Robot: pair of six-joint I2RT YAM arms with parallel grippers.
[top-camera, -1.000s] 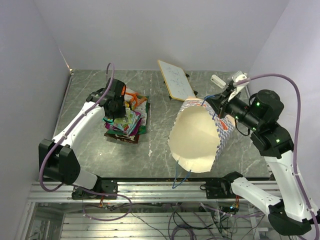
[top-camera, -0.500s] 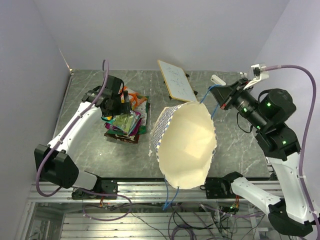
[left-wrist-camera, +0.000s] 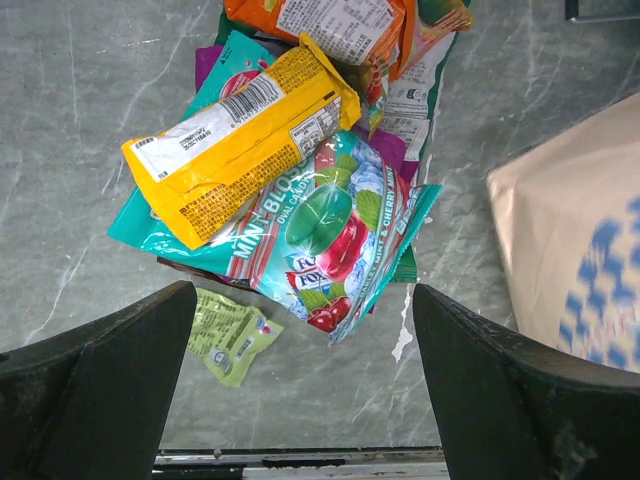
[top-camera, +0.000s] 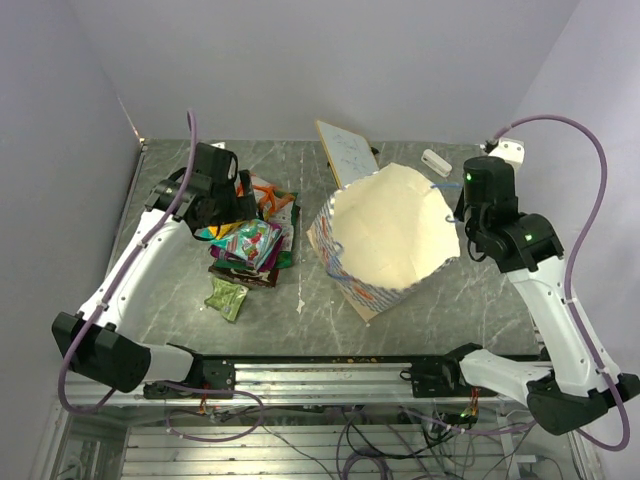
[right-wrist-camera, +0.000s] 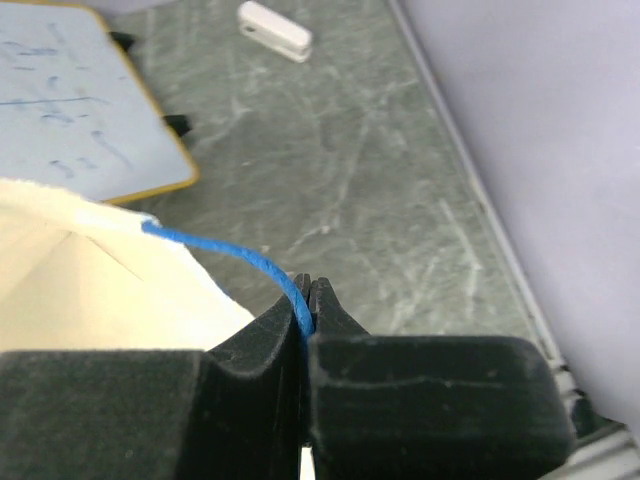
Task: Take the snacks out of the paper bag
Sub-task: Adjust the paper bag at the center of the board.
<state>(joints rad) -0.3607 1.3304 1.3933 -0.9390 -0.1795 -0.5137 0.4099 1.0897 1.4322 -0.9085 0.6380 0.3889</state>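
The snacks [top-camera: 252, 240] lie heaped on the table left of centre. A yellow packet [left-wrist-camera: 235, 135] and a teal candy packet [left-wrist-camera: 325, 225] are on top, and one green packet [top-camera: 227, 297] lies apart in front. My left gripper [top-camera: 220, 205] hangs above the heap, open and empty [left-wrist-camera: 303, 300]. The paper bag [top-camera: 390, 235] stands mouth up at centre right, its cream inside showing and its checkered wall [left-wrist-camera: 580, 250] beside the heap. My right gripper [top-camera: 461, 205] is shut on the bag's blue cord handle [right-wrist-camera: 220, 248], pinched at the fingertips [right-wrist-camera: 310, 290].
A flat white board [top-camera: 347, 155] with a wooden edge leans behind the bag, also seen from the right wrist [right-wrist-camera: 70, 110]. A small white block [top-camera: 436, 161] lies at the back right. Walls close in on the left, back and right. A metal rail runs along the near edge.
The bag has swung from lying with its mouth toward the near edge to standing mouth up. The left gripper opened and rose off the heap. A green packet now lies in front of the pile.
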